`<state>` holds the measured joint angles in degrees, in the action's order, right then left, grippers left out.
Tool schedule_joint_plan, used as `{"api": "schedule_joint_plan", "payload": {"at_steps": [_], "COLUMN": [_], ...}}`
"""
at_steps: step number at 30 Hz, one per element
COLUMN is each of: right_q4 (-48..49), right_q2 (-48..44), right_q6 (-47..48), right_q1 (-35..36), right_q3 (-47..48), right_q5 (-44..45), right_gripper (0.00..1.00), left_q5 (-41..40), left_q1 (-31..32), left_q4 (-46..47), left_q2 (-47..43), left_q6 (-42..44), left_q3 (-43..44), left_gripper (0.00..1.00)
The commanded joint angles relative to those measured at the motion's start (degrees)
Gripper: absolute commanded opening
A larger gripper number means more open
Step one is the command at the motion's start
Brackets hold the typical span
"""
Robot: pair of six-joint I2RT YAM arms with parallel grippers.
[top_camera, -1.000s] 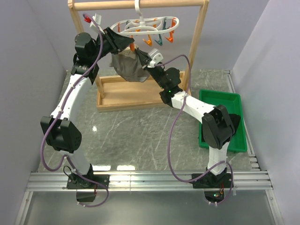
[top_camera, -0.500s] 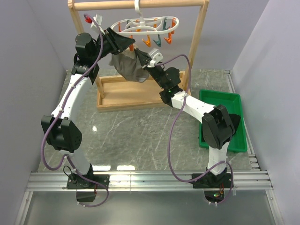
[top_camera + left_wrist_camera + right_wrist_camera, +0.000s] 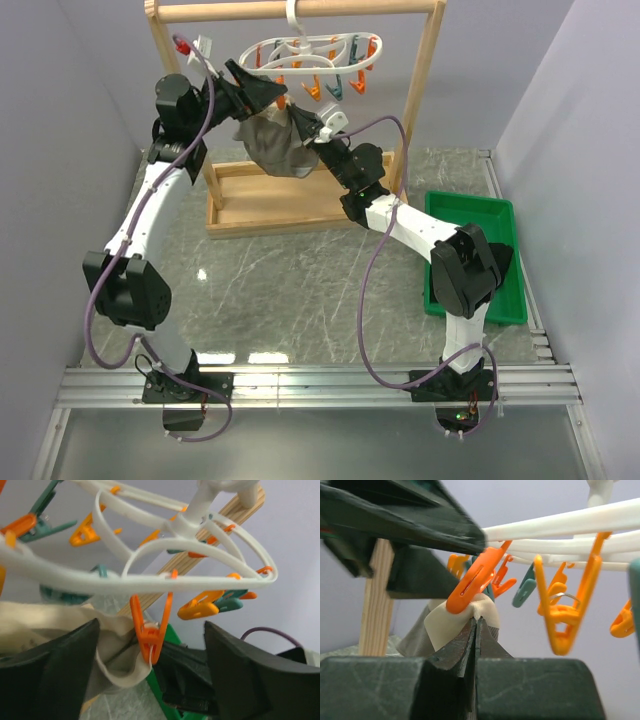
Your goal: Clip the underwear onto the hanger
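The white hanger (image 3: 312,52) hangs from the wooden rack's top bar, with orange and teal clothespins dangling from it. The taupe underwear (image 3: 274,146) hangs below it. An orange clothespin (image 3: 150,632) bites the beige waistband (image 3: 116,656). My left gripper (image 3: 150,672) is open, one finger on each side of that pin and touching neither it nor the fabric. From the right, my right gripper (image 3: 477,621) is shut on the waistband (image 3: 451,622), just beside the orange clothespin (image 3: 472,582). In the top view both grippers meet at the underwear's upper edge.
The tall wooden rack (image 3: 427,90) stands on a wooden base tray (image 3: 270,205) at the back of the marble table. A green bin (image 3: 482,258) sits at the right, under the right arm. Grey walls close in both sides.
My left gripper has opened and let go of the orange clothespin, which now sits shut on the waistband. The left arm drew back slightly. My right gripper kept its hold.
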<state>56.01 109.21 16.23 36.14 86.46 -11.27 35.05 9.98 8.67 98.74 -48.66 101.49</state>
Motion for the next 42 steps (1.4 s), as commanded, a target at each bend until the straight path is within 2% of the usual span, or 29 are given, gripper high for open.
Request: {"api": "schedule_joint_plan", "payload": {"at_steps": [1,2,11,16,19,22,25,28,31,33,34,37,42], "right_q4": [0.5,-0.7,-7.1,-13.4,-17.0,-19.6,-23.2,-27.3,-33.3,-40.5,-47.1,-54.8,-68.0], "right_q2": [-2.7,-2.9,-5.8,-7.3,-9.7,-13.0,-16.6,-21.6,-27.8,-31.9,-33.2,-38.0,-45.5], "right_q6": [-1.3,-1.5,-5.6,-8.9,-10.5,-11.6,-12.1,-12.3,-11.7,-13.1,-13.4,-14.4,-15.3], "right_q1": [0.0,-0.1,-1.9,-1.9,-1.9,-2.0,-1.9,-2.0,-2.6,-3.6,-4.6,-6.9,-14.1], "right_q3": [0.8,0.7,-1.7,-1.7,-3.7,-6.9,-10.1,-13.9,-17.5,-18.6,-18.0,-18.0,-20.7], "right_q5": [1.9,2.0,3.7,6.0,5.7,6.0,7.0,7.4,6.6,6.1,4.6,3.3,0.5], "right_gripper": [0.00,0.00,0.00,0.00,0.22,0.33,0.48,0.58,0.63,0.65,0.69,0.74,0.77], "left_q5": [-0.2,-0.5,-1.6,-3.8,-5.1,-6.7,-8.0,-8.1,-7.4,-7.5,-7.4,-7.8,-11.8], "left_q1": [-1.2,-1.5,-5.8,-8.0,-9.1,-9.6,-9.7,-9.9,-9.9,-9.9,-9.9,-9.9,-9.9], "left_q4": [-0.7,-1.2,-4.4,-8.5,-14.0,-19.8,-25.4,-31.4,-35.9,-38.1,-40.3,-41.9,-44.7], "left_q2": [-6.5,-8.9,-23.0,-29.6,-31.5,-32.1,-32.7,-32.2,-31.8,-31.5,-31.2,-31.1,-29.9], "left_q6": [2.9,3.6,11.0,17.0,20.4,24.2,27.6,30.5,32.3,33.3,33.6,34.2,34.0], "left_q3": [-3.8,-6.7,-21.8,-26.7,-26.9,-25.8,-24.6,-22.9,-21.7,-21.1,-20.8,-21.4,-22.4], "left_gripper": [0.94,0.99,0.99,0.99,0.99,0.99,0.99,0.99,0.99,0.99,0.99,0.99,0.99]}}
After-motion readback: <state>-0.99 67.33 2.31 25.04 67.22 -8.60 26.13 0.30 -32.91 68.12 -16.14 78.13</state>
